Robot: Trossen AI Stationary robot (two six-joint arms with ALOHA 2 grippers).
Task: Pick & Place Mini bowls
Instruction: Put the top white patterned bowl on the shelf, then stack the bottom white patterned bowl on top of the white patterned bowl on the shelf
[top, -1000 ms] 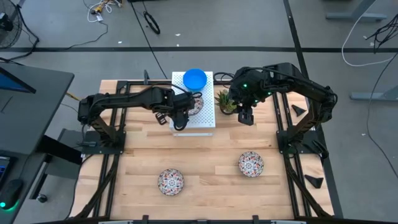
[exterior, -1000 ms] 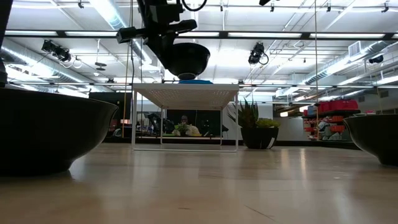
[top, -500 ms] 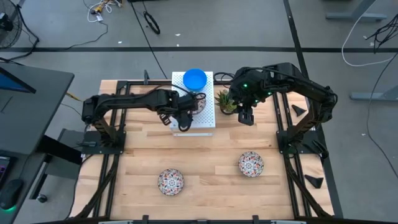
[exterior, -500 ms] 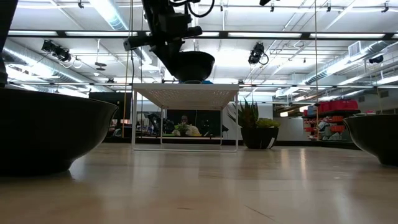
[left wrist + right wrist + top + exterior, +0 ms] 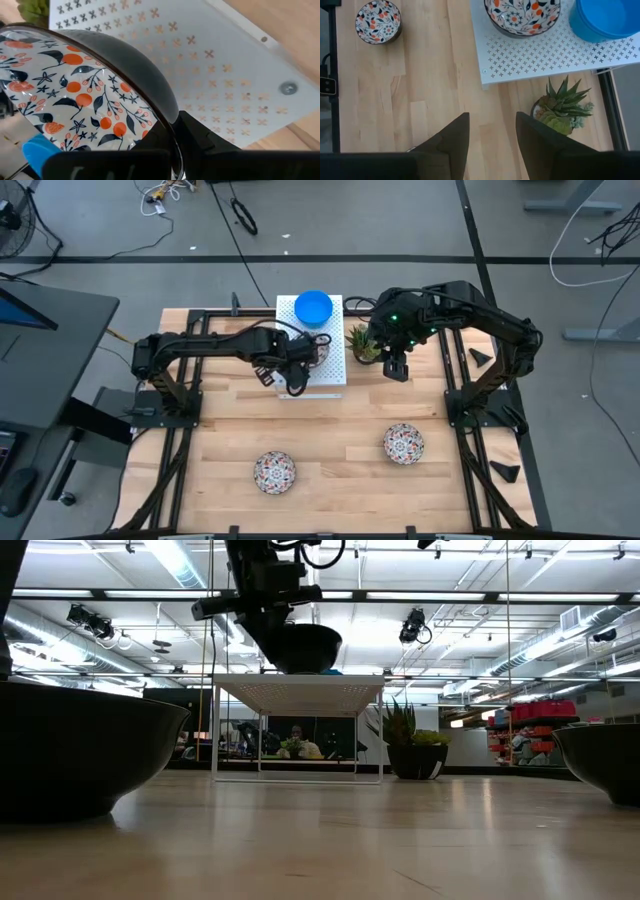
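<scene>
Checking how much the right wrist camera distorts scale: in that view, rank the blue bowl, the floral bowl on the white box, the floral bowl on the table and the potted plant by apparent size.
1. floral bowl on the white box and blue bowl: alike, both cropped, unranked.
2. potted plant.
3. floral bowl on the table, though it sits lower and so farther from the camera.

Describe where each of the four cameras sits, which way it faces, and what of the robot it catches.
High: overhead, facing down; both arms, left claw over the white perforated box.
Low: table height, facing the room; left arm above the box.
Left wrist: beside its patterned bowl, looking onto the box.
Right wrist: facing down past the open right claw at the table.
Shared: the blue bowl and potted plant show in high and right wrist views.
</scene>
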